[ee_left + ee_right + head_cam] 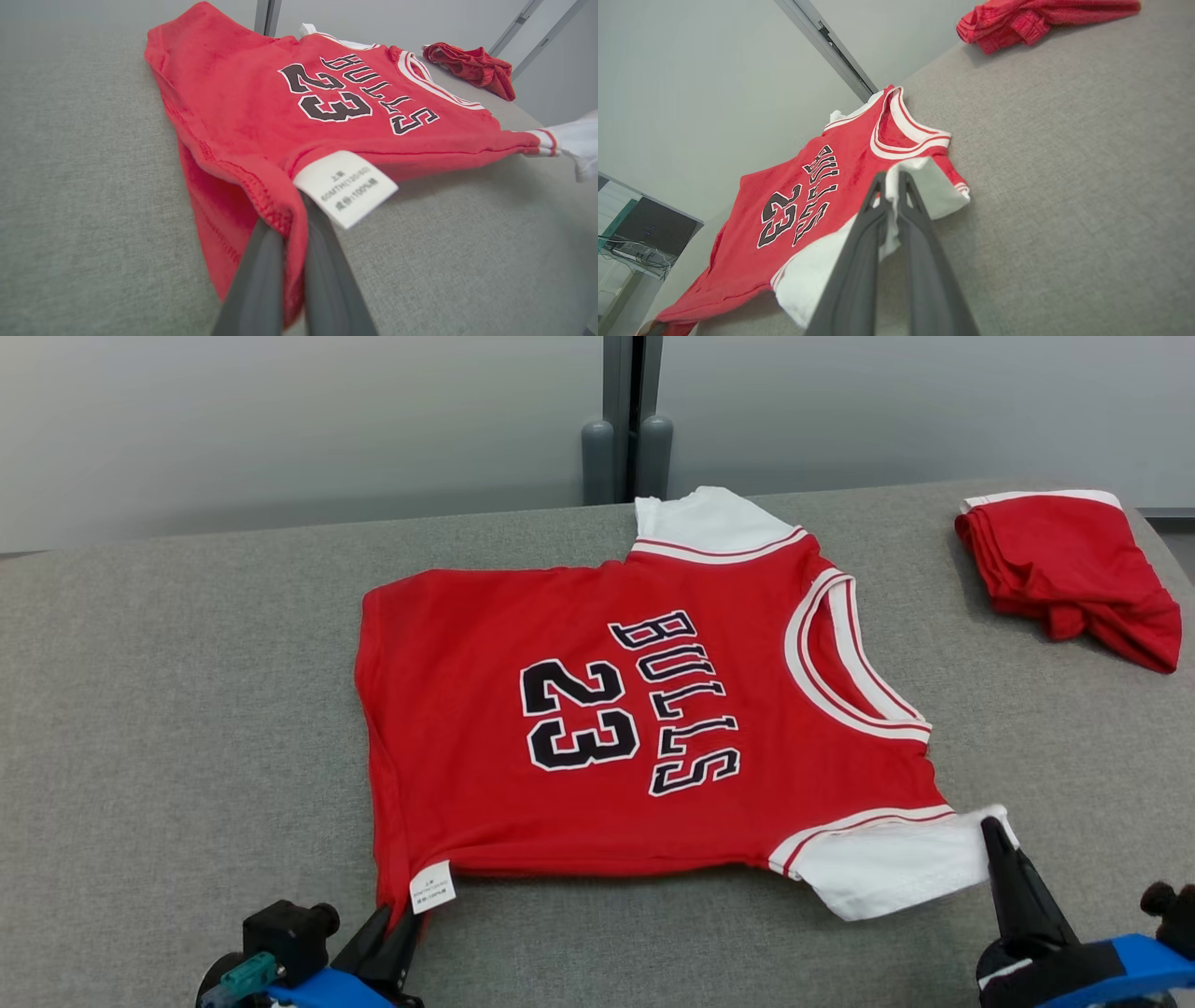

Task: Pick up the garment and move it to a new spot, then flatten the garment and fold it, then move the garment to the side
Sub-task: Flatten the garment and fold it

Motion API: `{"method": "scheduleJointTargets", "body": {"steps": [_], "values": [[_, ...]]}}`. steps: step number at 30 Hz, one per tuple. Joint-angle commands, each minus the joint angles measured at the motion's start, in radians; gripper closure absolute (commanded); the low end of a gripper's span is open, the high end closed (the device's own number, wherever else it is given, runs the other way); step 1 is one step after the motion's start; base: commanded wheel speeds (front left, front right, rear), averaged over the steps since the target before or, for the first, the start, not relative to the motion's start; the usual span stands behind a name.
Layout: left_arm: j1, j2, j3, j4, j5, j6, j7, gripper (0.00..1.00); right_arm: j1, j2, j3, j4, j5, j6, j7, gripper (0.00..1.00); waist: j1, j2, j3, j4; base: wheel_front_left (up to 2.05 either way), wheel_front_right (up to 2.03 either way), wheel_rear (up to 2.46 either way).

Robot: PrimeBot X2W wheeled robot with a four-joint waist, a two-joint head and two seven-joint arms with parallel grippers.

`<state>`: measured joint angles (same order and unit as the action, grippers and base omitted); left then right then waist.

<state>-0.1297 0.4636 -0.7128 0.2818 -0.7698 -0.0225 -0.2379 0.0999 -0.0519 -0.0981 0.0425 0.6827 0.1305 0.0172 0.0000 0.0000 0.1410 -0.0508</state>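
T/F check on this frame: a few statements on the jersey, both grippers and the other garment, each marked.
1. The left gripper is shut on the jersey at its hem corner by the label. True.
2. The right gripper is open, clear of the jersey. False: it is shut on the near white sleeve.
3. The jersey lies print side up. True.
4. The jersey is folded in half. False: it is spread open, both sleeves out.
5. A second red garment lies apart from it, at the far right of the table. True.

Dark tapered fingers (pixel 261 280), blue wrist casings (pixel 1139 957)
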Motion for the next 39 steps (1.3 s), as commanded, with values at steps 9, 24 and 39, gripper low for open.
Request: {"method": "scheduleJointTargets", "body": {"steps": [9,24,39], "values": [[-0.123,0.023,-0.02,0.029,0.028,-0.035,0.064,1.0,-0.21,-0.027,0.028,0.129,-0.056,0.001,0.044,1.0,0.0,0.0,0.015,-0.002,0.0,0.0,0.0],[-0.334,0.028,-0.061,0.157,0.044,-0.098,0.115,1.0,-0.556,-0.081,0.103,0.449,-0.095,0.001,0.024,1.0,0.0,0.0,0.094,0.004,0.0,0.0,0.0],[-0.4,0.001,-0.066,0.325,0.05,-0.105,0.01,0.0,-0.662,-0.147,0.242,0.635,-0.074,0.001,-0.14,0.0,0.0,0.0,0.104,0.012,0.0,0.0,0.0]]}}
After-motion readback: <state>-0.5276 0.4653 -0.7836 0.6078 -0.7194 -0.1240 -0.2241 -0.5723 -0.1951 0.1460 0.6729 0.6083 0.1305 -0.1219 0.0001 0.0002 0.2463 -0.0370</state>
